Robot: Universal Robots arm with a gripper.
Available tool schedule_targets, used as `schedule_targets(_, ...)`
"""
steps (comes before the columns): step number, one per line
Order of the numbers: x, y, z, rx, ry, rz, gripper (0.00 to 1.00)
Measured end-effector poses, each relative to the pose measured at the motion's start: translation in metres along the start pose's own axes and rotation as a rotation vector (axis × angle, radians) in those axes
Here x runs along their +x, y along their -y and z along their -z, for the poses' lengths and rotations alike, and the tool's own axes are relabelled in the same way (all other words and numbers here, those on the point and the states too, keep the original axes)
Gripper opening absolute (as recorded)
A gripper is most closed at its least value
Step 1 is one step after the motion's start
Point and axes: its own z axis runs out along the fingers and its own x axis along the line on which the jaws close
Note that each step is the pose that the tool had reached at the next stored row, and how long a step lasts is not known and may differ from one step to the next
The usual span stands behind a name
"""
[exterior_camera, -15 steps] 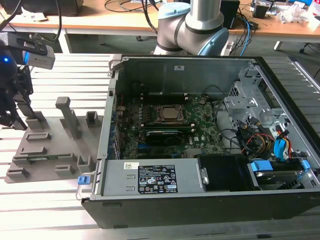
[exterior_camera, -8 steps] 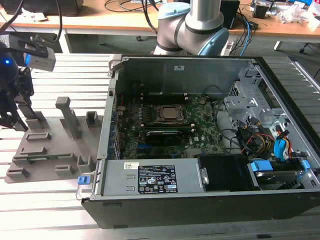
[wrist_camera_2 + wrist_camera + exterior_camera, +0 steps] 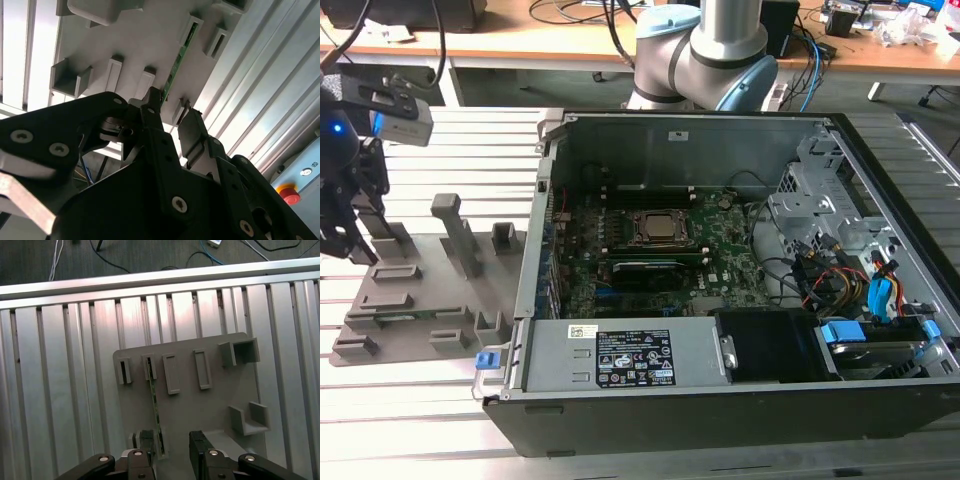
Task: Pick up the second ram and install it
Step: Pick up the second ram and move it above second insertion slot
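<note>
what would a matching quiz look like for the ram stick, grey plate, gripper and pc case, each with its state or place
Things: 1 second ram; 2 grey fixture plate; 3 gripper; 4 computer case.
States: a side open, motherboard showing; b jaws open either side of the ram; c flat on the ribbed metal table; d on edge in a plate slot.
Pairs: 1-d, 2-c, 3-b, 4-a.

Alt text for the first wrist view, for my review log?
An open gripper hangs over a grey fixture plate, its two black fingers on either side of one end of the second ram, a thin green stick standing on edge in the plate's slots. The plate lies on a ribbed aluminium table.
</note>
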Motion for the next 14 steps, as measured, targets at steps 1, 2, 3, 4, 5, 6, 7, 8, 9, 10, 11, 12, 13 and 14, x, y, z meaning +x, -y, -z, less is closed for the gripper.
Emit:
schedule_targets(1, 0.0, 0.0, -0.0004, 0.0001, 0.0, 0.0, 0.42)
schedule_targets(2, 0.0, 0.0, -0.001, 0.0, 0.0, 0.0, 0.42)
schedule_targets(3, 0.0, 0.0001, -0.0013, 0.0001, 0.0, 0.0, 0.42)
schedule_targets(4, 0.0, 0.0001, -0.0017, 0.0, 0.0, 0.0, 0.42)
schedule_targets(5, 0.0001, 0.0001, -0.002, 0.0, 0.0, 0.0, 0.42)
schedule_targets(6, 0.0001, 0.0001, -0.0024, 0.0, 0.0, 0.0, 0.42)
schedule_targets(7, 0.0001, 0.0001, -0.0028, 0.0, 0.0, 0.0, 0.42)
schedule_targets(8, 0.0001, 0.0001, -0.0032, 0.0, 0.0, 0.0, 0.42)
schedule_targets(9, 0.0001, 0.0002, -0.0038, 0.0, 0.0, 0.0, 0.42)
schedule_targets(10, 0.0001, 0.0002, -0.0045, 0.0, 0.0, 0.0, 0.42)
schedule_targets(11, 0.0001, 0.0002, -0.0053, 0.0, 0.0, 0.0, 0.42)
schedule_targets(12, 0.0001, 0.0002, -0.0059, 0.0, 0.0, 0.0, 0.42)
schedule_targets(13, 0.0002, 0.0003, -0.0066, 0.0, 0.0, 0.0, 0.42)
schedule_targets(14, 0.0002, 0.0003, -0.0071, 0.0, 0.0, 0.0, 0.42)
